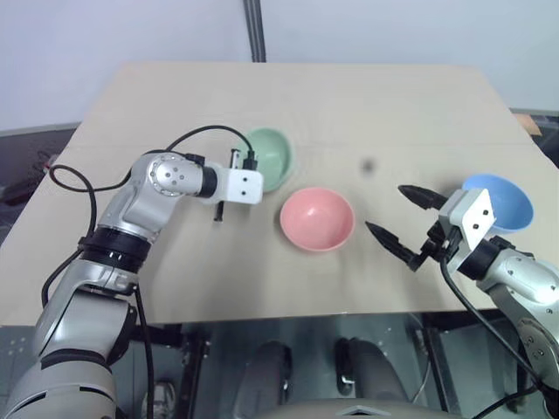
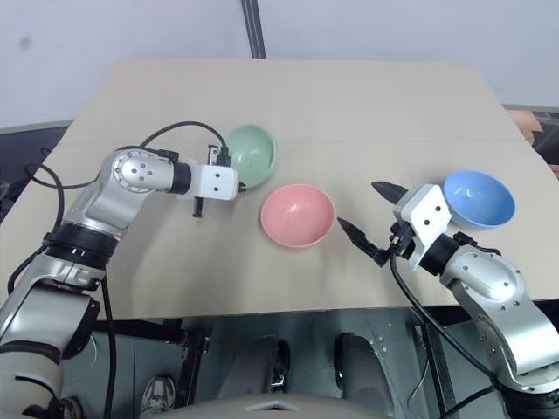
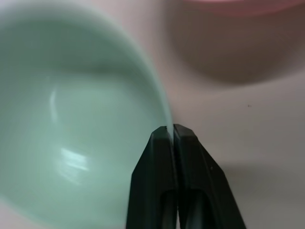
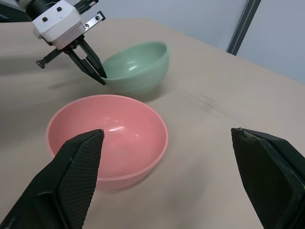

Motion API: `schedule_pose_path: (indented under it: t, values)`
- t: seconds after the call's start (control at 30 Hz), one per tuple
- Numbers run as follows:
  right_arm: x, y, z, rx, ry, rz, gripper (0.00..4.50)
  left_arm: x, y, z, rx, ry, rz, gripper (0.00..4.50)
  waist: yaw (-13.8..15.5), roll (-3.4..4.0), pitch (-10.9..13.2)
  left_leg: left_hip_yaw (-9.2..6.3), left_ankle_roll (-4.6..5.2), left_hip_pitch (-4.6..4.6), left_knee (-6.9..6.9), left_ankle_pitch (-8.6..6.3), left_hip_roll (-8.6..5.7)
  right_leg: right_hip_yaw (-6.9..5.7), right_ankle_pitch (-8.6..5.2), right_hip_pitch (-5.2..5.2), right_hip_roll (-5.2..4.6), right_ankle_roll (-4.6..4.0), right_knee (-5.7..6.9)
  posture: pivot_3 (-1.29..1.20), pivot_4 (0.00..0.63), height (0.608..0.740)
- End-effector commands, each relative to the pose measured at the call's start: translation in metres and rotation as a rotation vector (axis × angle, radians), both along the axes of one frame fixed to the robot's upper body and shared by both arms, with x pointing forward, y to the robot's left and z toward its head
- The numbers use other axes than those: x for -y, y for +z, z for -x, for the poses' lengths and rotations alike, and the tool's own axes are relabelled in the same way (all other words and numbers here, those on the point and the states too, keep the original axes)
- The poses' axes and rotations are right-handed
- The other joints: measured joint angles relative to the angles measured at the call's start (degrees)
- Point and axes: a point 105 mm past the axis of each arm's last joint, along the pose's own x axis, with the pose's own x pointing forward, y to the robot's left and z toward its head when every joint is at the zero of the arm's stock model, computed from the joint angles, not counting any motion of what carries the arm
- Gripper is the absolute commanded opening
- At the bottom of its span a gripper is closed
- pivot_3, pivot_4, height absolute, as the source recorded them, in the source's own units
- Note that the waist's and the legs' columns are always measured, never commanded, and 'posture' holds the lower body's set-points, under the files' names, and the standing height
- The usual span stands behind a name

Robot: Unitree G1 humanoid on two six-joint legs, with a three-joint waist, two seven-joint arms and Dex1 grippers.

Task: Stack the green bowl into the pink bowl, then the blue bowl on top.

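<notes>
The green bowl (image 1: 269,159) sits on the tan tabletop (image 1: 349,105) toward the robot's left, tilted so that its opening leans toward the left arm, its near rim pinched between the two black fingers of the left end effector (image 4: 96,70). In the left wrist view those fingers (image 3: 157,176) stand pressed together with only the thin pale edge of the bowl between their tips, so the left end effector is closed on the green bowl's rim. The left arm reaches in from the tabletop's left side, its silver elbow joint raised and bent, the forearm running across toward the bowl and the white wrist block angled downward so that the fingers meet the rim from above and from the side. Just beside the green bowl, nearer the robot and toward the middle, the pink bowl (image 1: 317,218) stands upright and apart from it. The blue bowl (image 2: 479,199) rests upright well off to the robot's right, near the tabletop's edge. The right end effector (image 1: 400,218) hangs between the pink and blue bowls, its fingers spread wide and gripping nothing, pointing roughly level toward the pink bowl; its white wrist block sits in front of the blue bowl, with the forearm coming up from the near right corner.
</notes>
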Motion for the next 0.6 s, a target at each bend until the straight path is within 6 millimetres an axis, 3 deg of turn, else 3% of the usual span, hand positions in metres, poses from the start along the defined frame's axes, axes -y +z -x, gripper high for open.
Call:
schedule_pose_path:
  t: [0.03,0.1,0.2,0.3,0.53,0.57,0.6]
  values:
    - [0.0,0.013,0.008,0.063,0.007,0.001,4.5,0.007,0.019,0.001,0.05,-0.051,0.029,0.02,0.0,0.0,0.0,0.0,0.0,0.0,0.0,0.0,0.0,0.0,0.0,0.0,-0.01,0.0,0.0,0.0,0.15,0.74]
    - [0.001,0.013,0.009,0.063,0.006,0.0,4.5,0.01,0.024,0.002,0.05,-0.064,0.053,0.02,0.0,0.0,0.0,0.0,0.0,-0.01,0.0,0.0,0.0,0.0,0.0,0.0,-0.01,0.0,0.0,0.0,0.15,0.74]
    - [0.006,0.012,0.011,0.057,-0.006,0.0,4.5,0.026,0.049,0.012,0.07,-0.143,0.173,0.02,0.08,0.0,0.0,-0.01,0.0,-0.01,0.01,0.0,0.0,0.0,0.0,0.0,-0.02,0.0,0.0,0.0,0.15,0.74]
    - [0.012,0.011,0.011,0.054,-0.03,0.001,4.5,0.047,0.063,0.039,0.072,-0.318,0.227,0.02,0.02,0.0,0.0,-0.04,0.0,-0.05,0.02,0.0,0.01,-0.02,0.01,0.0,-0.03,-0.01,-0.01,0.0,0.15,0.74]
    - [0.021,0.011,0.01,0.06,-0.064,0.015,4.5,0.064,0.049,0.072,-0.034,-0.514,0.204,0.02,-0.15,0.04,-0.02,0.03,0.0,0.08,0.01,0.0,0.01,0.06,-0.02,0.02,0.03,-0.02,0.02,0.0,0.15,0.74]
    - [0.022,0.011,0.01,0.061,-0.067,0.016,4.5,0.064,0.046,0.073,-0.047,-0.525,0.194,0.63,-0.12,0.04,-0.02,0.03,0.0,0.09,0.01,0.0,0.01,0.06,-0.05,0.02,0.07,-0.05,0.02,0.0,0.15,0.74]
    - [0.022,0.011,0.009,0.062,-0.069,0.017,4.5,0.063,0.044,0.074,-0.057,-0.532,0.184,0.77,-0.07,0.04,-0.02,0.03,0.0,0.09,0.01,0.0,0.01,0.06,-0.1,0.02,0.07,-0.14,0.02,0.0,0.15,0.74]
